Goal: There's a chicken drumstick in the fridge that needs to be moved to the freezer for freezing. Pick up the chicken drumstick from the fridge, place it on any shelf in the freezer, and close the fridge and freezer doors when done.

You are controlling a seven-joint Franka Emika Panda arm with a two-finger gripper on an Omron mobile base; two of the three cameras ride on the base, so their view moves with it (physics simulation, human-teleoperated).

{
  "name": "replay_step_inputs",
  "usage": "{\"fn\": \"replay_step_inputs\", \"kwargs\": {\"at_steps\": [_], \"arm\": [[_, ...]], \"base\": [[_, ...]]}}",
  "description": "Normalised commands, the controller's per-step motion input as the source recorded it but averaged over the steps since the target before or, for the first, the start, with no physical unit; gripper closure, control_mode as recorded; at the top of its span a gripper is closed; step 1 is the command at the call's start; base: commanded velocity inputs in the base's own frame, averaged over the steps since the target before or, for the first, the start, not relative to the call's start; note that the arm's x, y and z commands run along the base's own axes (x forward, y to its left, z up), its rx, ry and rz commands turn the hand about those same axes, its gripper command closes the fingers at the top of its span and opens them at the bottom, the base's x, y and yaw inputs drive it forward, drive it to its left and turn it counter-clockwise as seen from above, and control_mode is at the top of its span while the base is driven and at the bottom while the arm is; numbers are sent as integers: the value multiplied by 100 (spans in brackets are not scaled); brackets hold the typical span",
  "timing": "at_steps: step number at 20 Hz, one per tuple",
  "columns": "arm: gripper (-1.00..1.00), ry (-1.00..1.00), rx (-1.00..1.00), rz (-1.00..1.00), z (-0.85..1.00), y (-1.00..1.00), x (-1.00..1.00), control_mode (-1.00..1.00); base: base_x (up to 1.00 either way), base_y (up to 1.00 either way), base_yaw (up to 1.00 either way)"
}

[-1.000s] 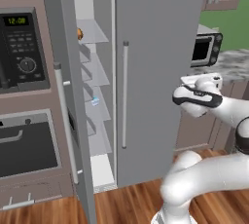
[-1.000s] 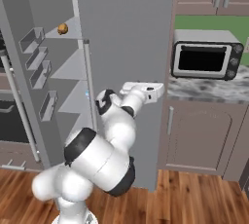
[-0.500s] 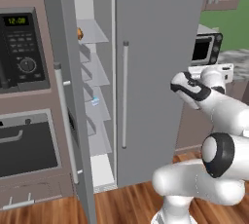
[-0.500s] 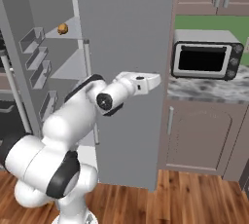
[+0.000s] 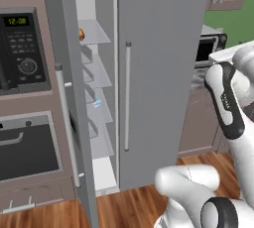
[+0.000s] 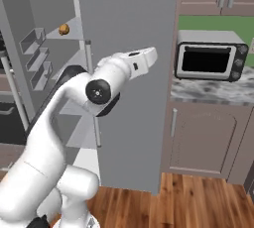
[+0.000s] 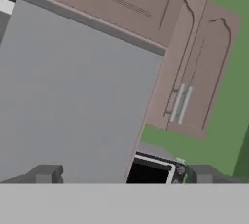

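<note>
Since the earlier frame, arm has swung up and rightward, away from the fridge (image 5: 158, 73); hand now sits high beside the fridge's right edge, pointing toward the toaster oven (image 6: 211, 61) on the counter (image 6: 213, 90). Gripper (image 7: 121, 174) fingers stand wide apart in the hand view, nothing between them; released. Past the fingertips: grey fridge side, brown wall cabinets (image 7: 194, 72) with silver handles, green wall, toaster oven just right of the fridge. Fridge door is shut, its silver bar handle (image 5: 127, 95) vertical near the left edge. Freezer (image 5: 96, 83), left of the fridge, stands open; freezer door (image 5: 69, 98) swung out to the left with small bins (image 6: 37, 53) on its inner face. Drumstick (image 6: 63, 29) rests on an upper shelf (image 5: 94, 32) in the freezer, at that shelf's left side near the door; small golden-brown lump, well apart from the gripper. Lower freezer shelves stacked beneath it. Built-in oven (image 5: 25, 142) and control panel (image 5: 20, 48) sit left of the freezer door. Wood floor below.
</note>
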Motion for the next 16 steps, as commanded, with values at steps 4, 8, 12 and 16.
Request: {"fn": "replay_step_inputs", "kwargs": {"at_steps": [4, 8, 12, 16], "arm": [[-100, 42, 4, 35, -4, 86, -100, -100], [-100, 9, 15, 20, -19, 100, -100, -100], [-100, -8, 36, 5, -17, 89, -100, -100], [-100, 0, 35, 0, -46, 100, -96, -100]], "base": [[0, 0, 0], [0, 0, 0], [0, 0, 0], [0, 0, 0]]}}
